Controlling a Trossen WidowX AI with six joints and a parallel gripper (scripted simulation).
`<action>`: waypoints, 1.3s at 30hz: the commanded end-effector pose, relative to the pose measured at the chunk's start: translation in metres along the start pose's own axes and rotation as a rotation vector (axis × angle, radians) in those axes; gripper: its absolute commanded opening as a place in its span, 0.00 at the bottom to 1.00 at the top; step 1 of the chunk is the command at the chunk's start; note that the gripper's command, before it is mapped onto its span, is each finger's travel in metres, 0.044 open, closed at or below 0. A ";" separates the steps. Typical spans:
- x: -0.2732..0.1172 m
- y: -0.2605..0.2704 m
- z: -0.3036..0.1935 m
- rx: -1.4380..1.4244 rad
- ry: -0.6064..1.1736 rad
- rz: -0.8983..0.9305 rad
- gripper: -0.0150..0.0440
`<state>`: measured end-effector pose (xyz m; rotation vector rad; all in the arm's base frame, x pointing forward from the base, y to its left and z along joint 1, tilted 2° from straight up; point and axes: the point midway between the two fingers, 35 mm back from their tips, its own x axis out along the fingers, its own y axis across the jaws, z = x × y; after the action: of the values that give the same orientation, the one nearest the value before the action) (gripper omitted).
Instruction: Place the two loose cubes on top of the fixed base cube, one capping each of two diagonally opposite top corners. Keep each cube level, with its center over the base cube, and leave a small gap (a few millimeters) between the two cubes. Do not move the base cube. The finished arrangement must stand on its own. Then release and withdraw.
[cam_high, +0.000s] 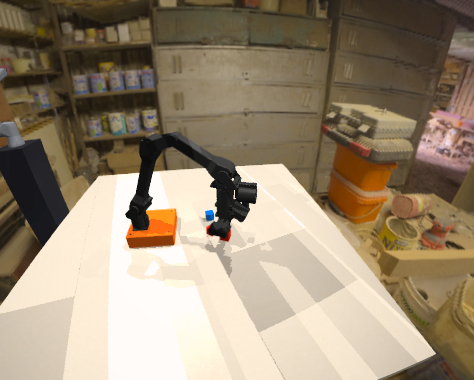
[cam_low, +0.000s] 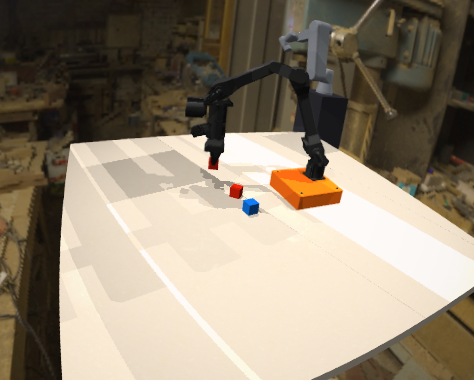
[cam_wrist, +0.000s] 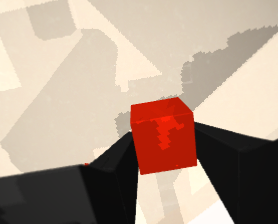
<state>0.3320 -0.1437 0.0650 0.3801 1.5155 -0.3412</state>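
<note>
My gripper points down and is shut on a red cube, a finger on each side. This cube is held a little above the table and looks about level. The other red cube rests on the table, between the held cube and the blue cube in the exterior view. The gripper partly hides it in the top view. The blue cube rests on the table with nothing on top.
The arm stands on an orange base block, beside the two cubes on the table. The pale table carries patches of shadow. Shelves, buckets and cabinets stand beyond its edges.
</note>
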 end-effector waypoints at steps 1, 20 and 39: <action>-0.016 0.000 0.001 -0.004 -0.011 0.004 0.43; -0.047 0.014 -0.007 0.021 -0.010 0.005 0.43; -0.034 0.071 -0.029 0.127 -0.008 0.010 0.43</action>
<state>0.3358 -0.0770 0.1002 0.4690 1.4994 -0.4200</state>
